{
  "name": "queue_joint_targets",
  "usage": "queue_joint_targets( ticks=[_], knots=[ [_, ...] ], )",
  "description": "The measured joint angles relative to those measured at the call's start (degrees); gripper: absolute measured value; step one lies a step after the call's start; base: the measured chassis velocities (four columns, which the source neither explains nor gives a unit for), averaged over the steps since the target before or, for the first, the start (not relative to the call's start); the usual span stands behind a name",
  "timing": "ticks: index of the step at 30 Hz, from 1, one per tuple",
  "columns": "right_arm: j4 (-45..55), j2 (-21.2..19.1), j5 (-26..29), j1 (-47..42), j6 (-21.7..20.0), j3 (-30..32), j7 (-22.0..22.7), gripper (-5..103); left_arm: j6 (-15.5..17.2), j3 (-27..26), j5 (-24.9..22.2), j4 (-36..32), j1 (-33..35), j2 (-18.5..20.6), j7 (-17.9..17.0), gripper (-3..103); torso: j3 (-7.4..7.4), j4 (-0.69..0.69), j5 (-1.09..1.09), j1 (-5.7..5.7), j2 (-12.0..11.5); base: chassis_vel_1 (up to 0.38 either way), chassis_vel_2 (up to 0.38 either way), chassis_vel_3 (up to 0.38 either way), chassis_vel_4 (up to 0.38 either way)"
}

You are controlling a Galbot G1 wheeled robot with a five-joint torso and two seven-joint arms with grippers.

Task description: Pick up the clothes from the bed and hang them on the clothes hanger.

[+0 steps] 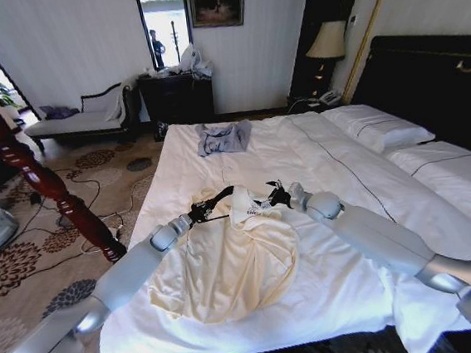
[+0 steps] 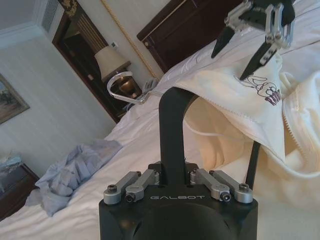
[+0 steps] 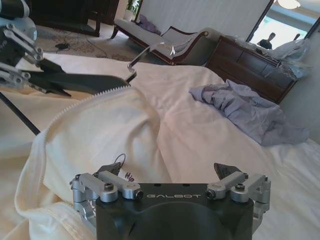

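Cream fabric dominates the head view: the clothes (image 1: pixel 236 264) lie on the near half of the bed (image 1: pixel 333 146), their long axis running from the foot of the mattress up toward the two grippers, where the upper end is raised into a peak. The lower part spreads flat over the white duvet. Both arms reach forward and inward from the lower corners and meet at that peak. The left gripper (image 1: pixel 199 211) holds the clothes hanger (image 1: pixel 217 200), whose black bar points across toward the right gripper (image 1: pixel 277 196). A small grey-blue garment (image 1: pixel 223 137) lies well apart, farther up the bed. A dark red wooden post (image 1: pixel 39 174) slants along the robot's left side.

From the left wrist view, the left gripper (image 2: pixel 176 187) is clamped on the hanger's (image 2: pixel 172 125) black shoulder, which rises upright from between the fingers and curves over; the silver hook (image 2: pixel 122 85) juts toward the bedside lamp (image 2: pixel 111 60). The shirt (image 2: pixel 250 107), with a purple print, is draped over the hanger's far arm. Beyond it the right gripper (image 2: pixel 237 52) hangs with its fingers spread apart, tips just at the cloth.

From the right wrist view, the right gripper (image 3: pixel 170 175) stands with its fingers wide, the shirt's (image 3: pixel 100 135) zippered edge beside one finger. Opposite, the left gripper (image 3: pixel 25 77) grips the hanger (image 3: pixel 85 82), hook (image 3: pixel 150 52) pointing toward the chaise.
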Motion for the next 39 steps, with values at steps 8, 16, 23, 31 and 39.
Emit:
queue_joint_targets(
  ticks=[8, 16, 23, 31, 39],
  knots=[
    [-1.52, 0.7, -1.56, 1.27, 0.06, -2.12, -0.29, 95, 0.0, 0.17, -0.05, -1.03, 0.19, 0.23, 0.01, 21, 0.0, 0.0, 0.01, 0.0, 0.0, 0.0, 0.0, 0.0, 0.0],
    [-1.93, 0.57, -2.6, 1.75, 0.16, -3.47, 0.12, 63, 0.02, 0.53, -0.04, -1.81, 0.47, 0.77, 0.0, 21, 0.0, 0.0, 0.0, -0.01, 0.0, 0.0, 0.0, 0.0, 0.0],
    [-2.03, 0.78, -2.89, 1.52, 0.42, -3.5, 0.64, 40, 0.24, 1.5, -0.08, -2.26, 0.33, 1.13, -0.48, 21, 0.0, 0.0, 0.01, -0.01, 0.0, 0.0, 0.0, 0.0, 0.0],
    [-2.08, 0.88, -4.18, 1.1, 0.78, -3.59, 1.43, 27, 1.1, 2.13, -0.09, -2.72, 0.16, 0.87, -1.31, 21, 0.0, -0.01, 0.01, -0.01, 0.0, 0.0, 0.0, 0.0, 0.0],
    [-1.71, 0.79, -4.85, 0.04, 1.97, -2.87, 2.62, 27, 2.3, 2.28, -1.2, -4.14, 0.4, 1.39, -3.94, 18, 0.0, -0.01, 0.01, -0.01, 0.0, 0.0, 0.0, 0.0, 0.0]
  ],
)
